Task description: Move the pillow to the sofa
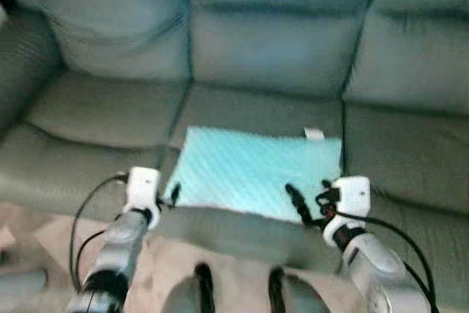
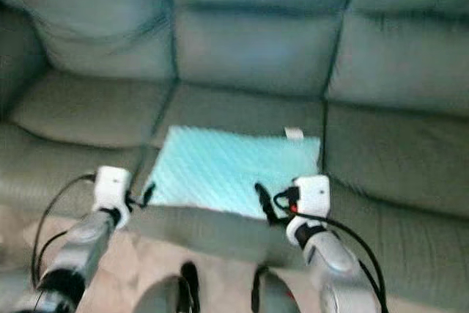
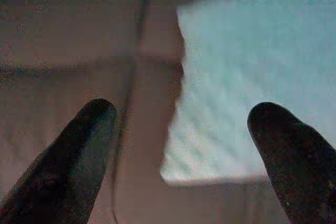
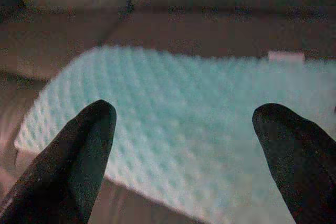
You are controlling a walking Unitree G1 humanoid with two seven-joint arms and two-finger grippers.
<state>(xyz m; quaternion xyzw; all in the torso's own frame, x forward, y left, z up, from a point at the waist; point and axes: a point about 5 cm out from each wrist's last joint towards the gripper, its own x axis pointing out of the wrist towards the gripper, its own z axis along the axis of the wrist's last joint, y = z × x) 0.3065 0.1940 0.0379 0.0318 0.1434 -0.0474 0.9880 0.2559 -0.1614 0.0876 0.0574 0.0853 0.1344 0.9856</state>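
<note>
We find the left gripper [image 3: 181,145] with its two black fingers [image 3: 73,156] spread wide and nothing between them. It is held just off the front left corner of the pillow [image 1: 253,172], over the seam where the middle seat cushion meets the left one; from the head views we cannot tell whether a fingertip touches the fabric.

We find the right gripper [image 4: 184,150] likewise spread wide and empty, its fingers [image 4: 79,156] pointing across the pillow's front right part. In the head views its dark fingertips lie at the pillow's front edge, close to it; contact cannot be confirmed.

The pillow is a light turquoise rectangle with a dimpled, quilted surface and a small white tag [image 1: 314,134] at its far right corner. It lies flat on the middle seat cushion of the sofa [image 1: 95,108], nearer the front edge than the backrest.

The sofa is grey-green, with three seat cushions and padded back cushions. Below its front edge we see a strip of pale floor [image 1: 51,243]. The head views are somewhat blurred.
</note>
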